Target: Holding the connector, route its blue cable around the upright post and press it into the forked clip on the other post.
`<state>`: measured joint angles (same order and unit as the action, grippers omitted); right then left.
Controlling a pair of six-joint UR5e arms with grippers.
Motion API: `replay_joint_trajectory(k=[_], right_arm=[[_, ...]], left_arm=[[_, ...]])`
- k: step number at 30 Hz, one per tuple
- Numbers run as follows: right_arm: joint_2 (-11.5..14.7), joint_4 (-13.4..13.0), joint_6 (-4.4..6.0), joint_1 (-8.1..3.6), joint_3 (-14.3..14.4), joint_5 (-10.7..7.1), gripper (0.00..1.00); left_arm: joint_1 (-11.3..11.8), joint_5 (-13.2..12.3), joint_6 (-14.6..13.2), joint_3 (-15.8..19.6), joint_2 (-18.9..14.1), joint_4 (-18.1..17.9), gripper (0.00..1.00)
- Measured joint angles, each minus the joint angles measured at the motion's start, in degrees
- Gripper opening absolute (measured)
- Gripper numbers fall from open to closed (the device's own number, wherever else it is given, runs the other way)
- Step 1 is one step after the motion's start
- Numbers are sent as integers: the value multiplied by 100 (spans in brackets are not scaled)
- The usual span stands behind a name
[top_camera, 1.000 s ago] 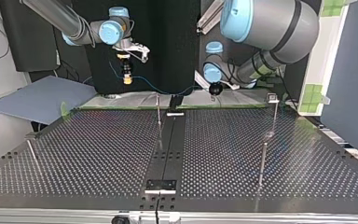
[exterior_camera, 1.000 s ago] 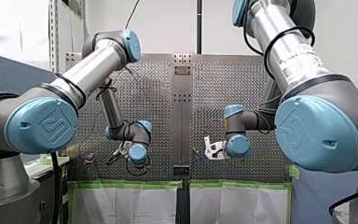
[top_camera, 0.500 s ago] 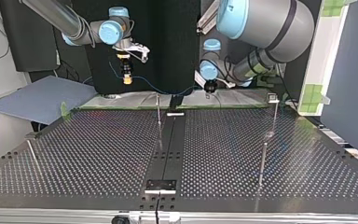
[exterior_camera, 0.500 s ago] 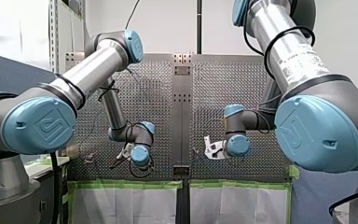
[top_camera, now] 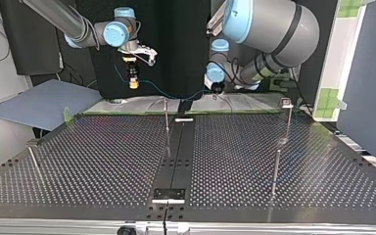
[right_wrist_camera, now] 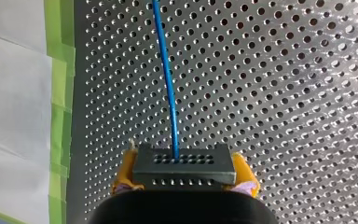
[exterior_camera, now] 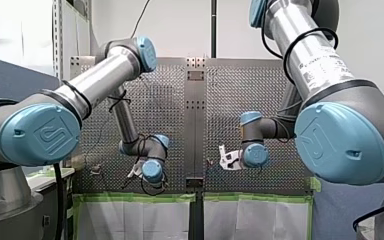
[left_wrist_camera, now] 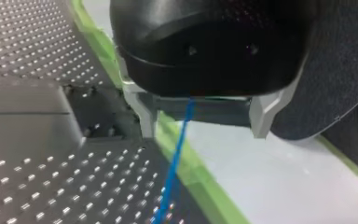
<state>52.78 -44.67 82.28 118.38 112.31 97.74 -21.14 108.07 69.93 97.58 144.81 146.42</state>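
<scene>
In the right wrist view my right gripper (right_wrist_camera: 185,174) is shut with its yellow pads (right_wrist_camera: 125,173) on a dark grey connector (right_wrist_camera: 184,161). The blue cable (right_wrist_camera: 166,74) leaves the connector and runs ahead over the perforated plate. In the top view that gripper (top_camera: 133,81) hangs at the back left, and the cable (top_camera: 160,91) sags toward the middle. My left gripper (left_wrist_camera: 203,119) stands open, its metal fingers (left_wrist_camera: 145,114) either side of the blue cable (left_wrist_camera: 175,158) without touching it. A thin upright post (top_camera: 166,115) stands mid-table. A post with a forked clip (top_camera: 287,103) is at the right.
Two more thin posts stand on the perforated table, one at the top view's front right (top_camera: 275,169) and one at its left (top_camera: 34,164). A dark centre strip (top_camera: 176,156) runs down the table. Green tape (left_wrist_camera: 200,186) edges the plate under my left gripper.
My left arm has swung toward the middle of the table, bringing its open gripper to the cable. My right arm and the connector have stayed where they were.
</scene>
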Motion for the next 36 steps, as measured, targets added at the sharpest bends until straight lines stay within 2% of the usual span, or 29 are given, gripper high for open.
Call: replay_joint_trajectory(k=[5, 10, 23, 27, 32, 36], right_arm=[[81, 19, 14, 11, 3, -10, 0], [105, 26, 41, 19, 4, -24, 0], [98, 9, 66, 57, 33, -46, 0], [93, -13, 76, 61, 59, -44, 0], [83, -45, 118, 64, 115, -40, 0], [78, -164, 198, 62, 226, -45, 0]], left_arm=[[-31, -132, 219, -135, 202, -5, 99], [-67, -326, 436, -220, 248, -52, 99], [-128, -913, 1026, -241, 252, -586, 99], [-156, -1076, 1189, -241, 249, -656, 99], [-187, -1222, 1421, -241, 249, -697, 99], [-315, -1233, 1619, -239, 250, -832, 99]])
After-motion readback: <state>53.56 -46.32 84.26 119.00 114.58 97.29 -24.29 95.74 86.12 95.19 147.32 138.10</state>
